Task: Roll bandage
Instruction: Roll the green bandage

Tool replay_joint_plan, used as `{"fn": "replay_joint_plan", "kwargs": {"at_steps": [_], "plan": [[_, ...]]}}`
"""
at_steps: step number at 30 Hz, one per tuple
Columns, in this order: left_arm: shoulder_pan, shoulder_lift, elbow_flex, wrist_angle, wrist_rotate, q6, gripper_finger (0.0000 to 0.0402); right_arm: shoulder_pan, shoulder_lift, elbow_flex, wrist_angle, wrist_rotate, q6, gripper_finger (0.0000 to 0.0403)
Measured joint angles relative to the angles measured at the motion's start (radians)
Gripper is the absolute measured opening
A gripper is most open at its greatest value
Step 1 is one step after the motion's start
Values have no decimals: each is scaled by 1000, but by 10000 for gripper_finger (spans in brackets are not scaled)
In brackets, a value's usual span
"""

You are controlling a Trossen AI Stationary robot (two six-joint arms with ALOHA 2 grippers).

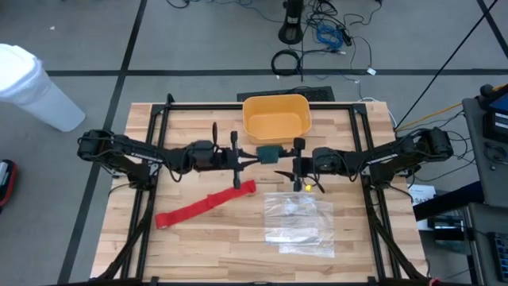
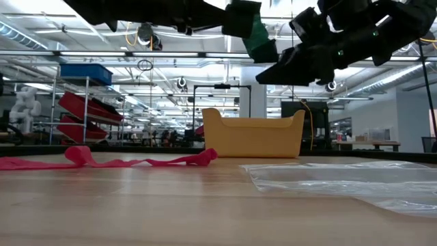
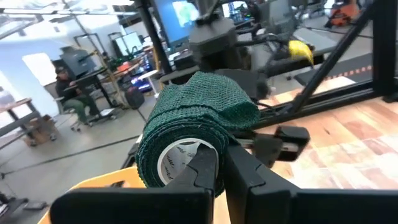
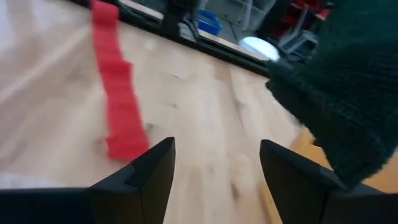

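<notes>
Wood table (image 1: 206,246): red bandage (image 1: 205,206) flat; left fingers (image 3: 214,171) pinch green roll (image 3: 193,127).

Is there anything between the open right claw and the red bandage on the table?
Nothing visible does. The right claw hangs open above bare wood, with the bandage flat beyond it. The green roll sits in the shut left claw, off to one side, and the plastic bags lie apart.

One red bandage strip (image 1: 205,206), one green bandage roll (image 3: 193,127), one yellow bin (image 1: 275,117), and two clear plastic bags (image 1: 300,224) are in view. Two arms carry two sets of jaws above the surface (image 1: 198,246).
</notes>
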Motion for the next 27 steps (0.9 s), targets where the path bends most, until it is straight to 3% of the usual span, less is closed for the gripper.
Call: {"fn": "replay_joint_plan", "kwargs": {"at_steps": [6, 11, 18, 20, 23, 27], "plan": [[24, 0, 0, -5, 64, -3, 13, -4, 0, 0, -11, 295, 113, 221], [31, 0, -37, 53, 172, -2, 13, 4, 0, 0, 33, 287, 191, 221], [31, -7, -123, 97, 183, -6, 13, 40, 0, 0, 39, 283, 221, 221], [30, -7, -140, 102, 184, -25, 13, 54, 0, 0, 40, 225, 220, 221], [30, -7, -155, 103, 186, -37, 13, 71, 0, 0, 62, 28, 232, 221], [30, -7, -164, 114, 187, -38, 13, 83, 0, 1, 78, 30, 307, 221]]}}
